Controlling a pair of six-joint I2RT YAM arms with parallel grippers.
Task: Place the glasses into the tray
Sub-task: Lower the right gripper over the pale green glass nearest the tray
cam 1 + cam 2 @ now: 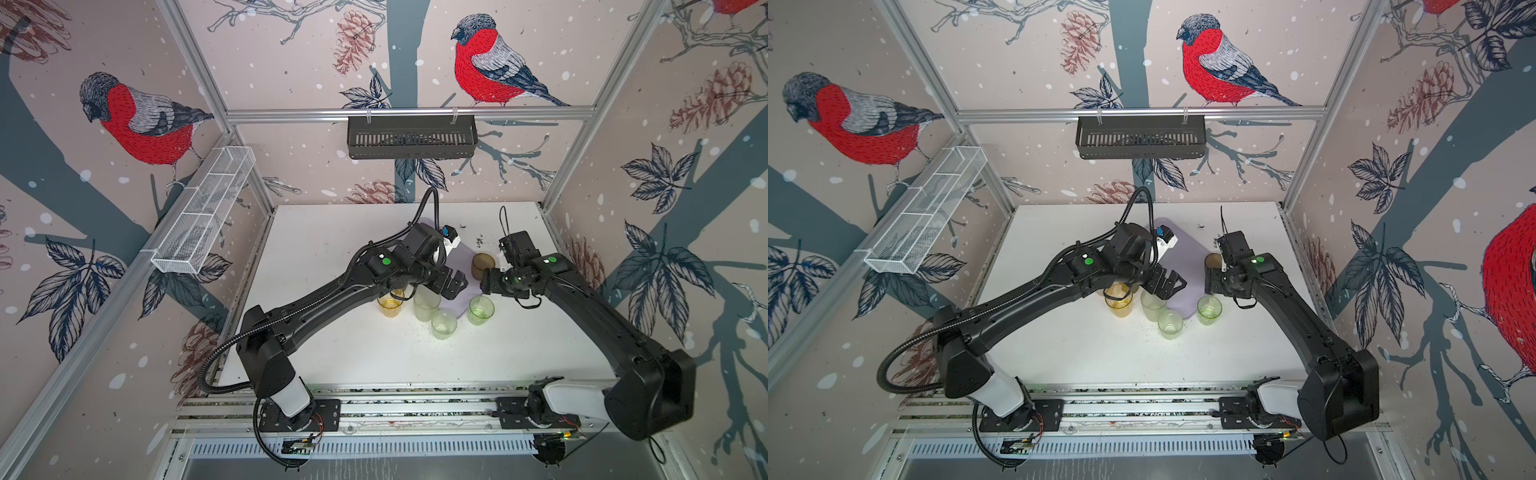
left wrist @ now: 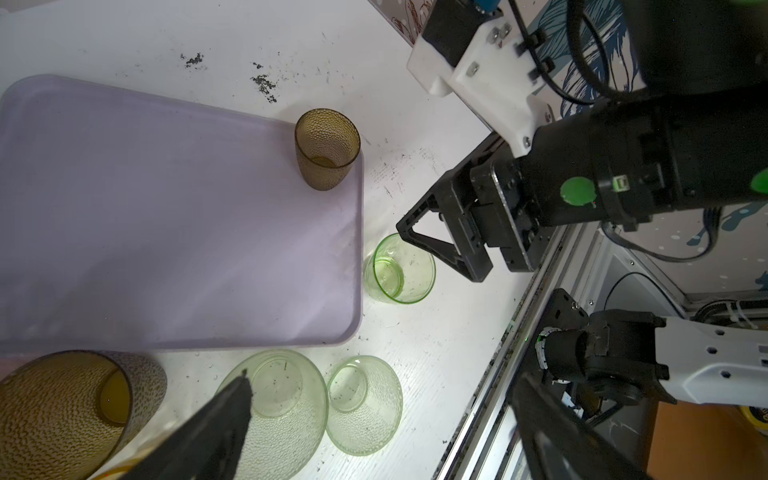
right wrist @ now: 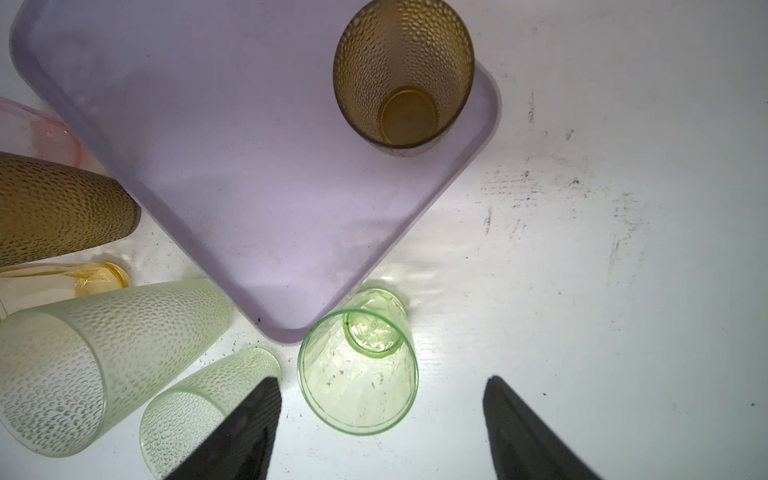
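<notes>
The white table (image 1: 332,353) carries a lilac tray (image 1: 1187,266) lying flat at its middle. Just beside the tray's near edge stand an amber glass (image 1: 390,305) leftmost, a tall frosted glass (image 1: 426,305), a shorter frosted glass (image 1: 444,325) and a green glass (image 1: 481,309) rightmost. Dark specks (image 1: 480,240) dot the far side.

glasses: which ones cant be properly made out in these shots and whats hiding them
- pink glass: a sliver in the right wrist view, cut by the frame edge and the second brown glass.
- second brown glass: cut by the frame edge in both wrist views.
- amber-yellow glass: partly under the left arm in both top views.
</notes>
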